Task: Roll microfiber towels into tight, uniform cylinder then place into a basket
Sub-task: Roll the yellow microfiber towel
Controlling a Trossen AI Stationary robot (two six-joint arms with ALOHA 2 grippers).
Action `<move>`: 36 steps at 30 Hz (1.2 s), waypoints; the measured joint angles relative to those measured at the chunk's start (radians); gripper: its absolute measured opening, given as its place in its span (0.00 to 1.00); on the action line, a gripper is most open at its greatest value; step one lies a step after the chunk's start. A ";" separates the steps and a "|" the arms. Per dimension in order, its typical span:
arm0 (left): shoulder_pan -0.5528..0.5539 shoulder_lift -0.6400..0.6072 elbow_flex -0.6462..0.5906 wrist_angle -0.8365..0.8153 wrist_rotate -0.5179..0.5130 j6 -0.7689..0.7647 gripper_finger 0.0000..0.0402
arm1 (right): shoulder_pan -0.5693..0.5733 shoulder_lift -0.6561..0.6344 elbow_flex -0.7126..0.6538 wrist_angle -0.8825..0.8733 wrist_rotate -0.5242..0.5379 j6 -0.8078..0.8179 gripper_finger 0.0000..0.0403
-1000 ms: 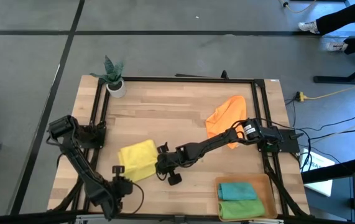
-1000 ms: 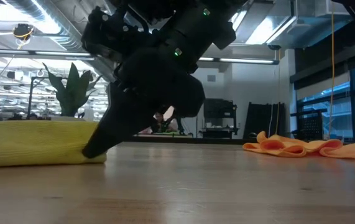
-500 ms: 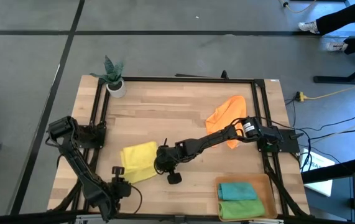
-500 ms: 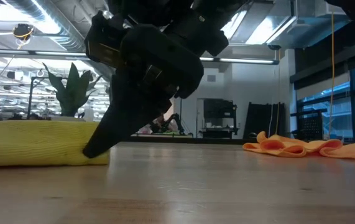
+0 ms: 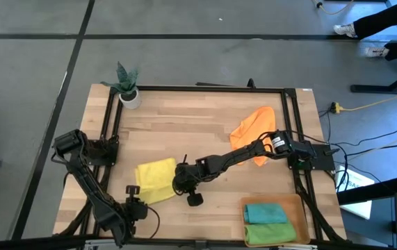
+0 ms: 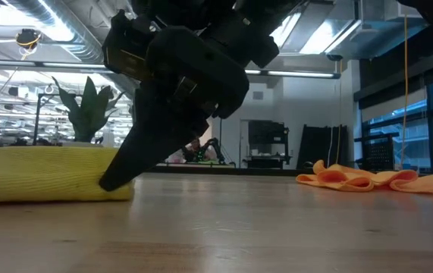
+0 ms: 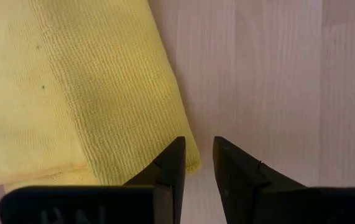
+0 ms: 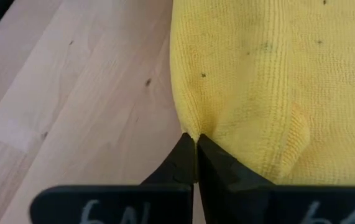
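A yellow towel (image 5: pixel 154 180) lies loosely folded on the table's near left part. My right gripper (image 8: pixel 194 138) has reached across from the right and is shut on the towel's right edge. My left gripper (image 7: pixel 199 155) is open and points down at the towel's near corner (image 7: pixel 191 163), one finger on each side of it. An orange towel (image 5: pixel 252 130) lies crumpled at the far right. The basket (image 5: pixel 297 208) at the near right holds a teal roll (image 5: pixel 264 210) and a green roll (image 5: pixel 271 232). My right gripper pinches the yellow towel's right edge (image 8: pixel 189 127) between its two fingertips, and the cloth puckers at the pinch. The fingers slant down from the table's right (image 6: pixel 121 173). The towel lies on the table. Whether my left gripper touches the corner, I cannot tell.
A small potted plant (image 5: pixel 128 89) stands at the far left corner. A black frame (image 5: pixel 205 88) runs around the table's edges. Bare wood lies between the yellow towel and the orange one.
My right gripper has rolled about its own line while its fingertips stay on the yellow towel's edge; the towel's pinched end has barely shifted.
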 joint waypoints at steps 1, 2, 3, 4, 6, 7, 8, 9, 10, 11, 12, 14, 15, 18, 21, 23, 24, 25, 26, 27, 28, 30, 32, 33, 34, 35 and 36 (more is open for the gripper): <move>0.000 0.000 0.000 0.000 0.000 0.000 0.18 | 0.000 0.000 0.000 0.000 0.000 0.000 0.02; 0.000 0.000 0.000 0.000 0.000 0.000 0.18 | 0.000 0.000 0.000 0.000 0.000 0.000 0.02; 0.001 0.000 0.000 0.000 0.000 -0.001 0.19 | 0.000 0.000 0.000 0.000 0.000 0.000 0.02; 0.003 0.000 0.000 0.000 0.000 -0.007 0.20 | 0.000 0.000 0.000 0.000 0.000 0.000 0.02; 0.005 0.000 0.000 0.000 0.000 -0.028 0.22 | 0.000 0.000 0.000 0.000 0.000 -0.001 0.02; 0.009 0.000 0.000 0.000 0.000 -0.036 0.23 | 0.000 0.000 0.000 0.000 0.000 -0.001 0.02; 0.013 0.000 0.000 0.000 0.000 -0.047 0.24 | 0.000 0.000 0.000 0.000 0.000 -0.001 0.02; 0.017 0.000 0.000 0.000 0.000 -0.057 0.25 | 0.000 0.000 0.000 0.000 0.000 -0.001 0.02; 0.021 0.000 0.000 0.000 -0.001 -0.060 0.26 | 0.000 0.000 0.000 0.000 0.000 -0.001 0.02; 0.025 0.000 0.000 0.000 -0.001 -0.059 0.27 | 0.000 0.000 0.000 0.000 0.000 -0.001 0.02; 0.028 0.000 0.000 -0.001 -0.001 -0.054 0.28 | 0.000 0.000 0.000 0.000 0.000 -0.001 0.02; 0.036 0.000 0.000 -0.004 -0.002 -0.022 0.29 | 0.000 0.000 0.000 0.000 0.000 -0.001 0.02; 0.038 0.000 0.000 -0.005 0.000 0.001 0.30 | 0.000 0.000 0.000 0.000 0.000 -0.001 0.02; 0.037 0.000 0.000 -0.007 0.000 0.025 0.29 | 0.000 0.000 0.000 0.000 0.000 -0.001 0.02; 0.034 0.000 0.000 -0.007 0.001 0.025 0.29 | 0.000 0.000 0.000 0.000 0.000 -0.001 0.02; 0.031 0.005 0.000 -0.007 0.001 0.025 0.29 | 0.000 0.000 0.000 -0.001 0.000 -0.001 0.02; 0.028 0.015 0.000 -0.008 0.000 0.025 0.29 | 0.000 0.000 0.000 -0.001 0.000 -0.001 0.02; 0.023 0.028 -0.002 -0.010 0.000 0.025 0.29 | 0.000 0.000 0.000 -0.001 0.000 -0.001 0.02; 0.018 0.044 -0.002 -0.012 0.001 0.025 0.29 | 0.000 0.000 0.000 -0.002 0.000 -0.001 0.02; 0.015 0.061 -0.003 -0.011 0.000 0.025 0.29 | 0.000 0.000 0.000 -0.002 0.000 -0.001 0.02; 0.010 0.074 -0.001 -0.010 -0.008 0.026 0.29 | 0.000 0.000 0.001 -0.002 0.000 -0.001 0.02; 0.006 0.093 0.002 -0.014 -0.014 0.027 0.29 | 0.000 0.000 0.001 -0.002 0.000 -0.001 0.02; 0.004 0.107 0.002 -0.016 -0.016 0.023 0.29 | 0.000 0.000 0.001 -0.002 0.000 -0.001 0.02; 0.004 0.109 0.002 -0.016 -0.016 0.015 0.29 | 0.000 0.000 0.001 -0.002 0.000 0.000 0.02; 0.004 0.112 0.002 -0.018 -0.014 0.002 0.29 | 0.000 0.000 0.001 -0.002 0.000 0.001 0.02; 0.004 0.113 0.002 -0.019 -0.014 -0.009 0.28 | 0.000 0.000 0.001 -0.002 0.000 0.001 0.02; 0.004 0.113 0.002 -0.019 -0.011 -0.021 0.27 | 0.000 0.000 0.001 -0.002 0.000 0.001 0.02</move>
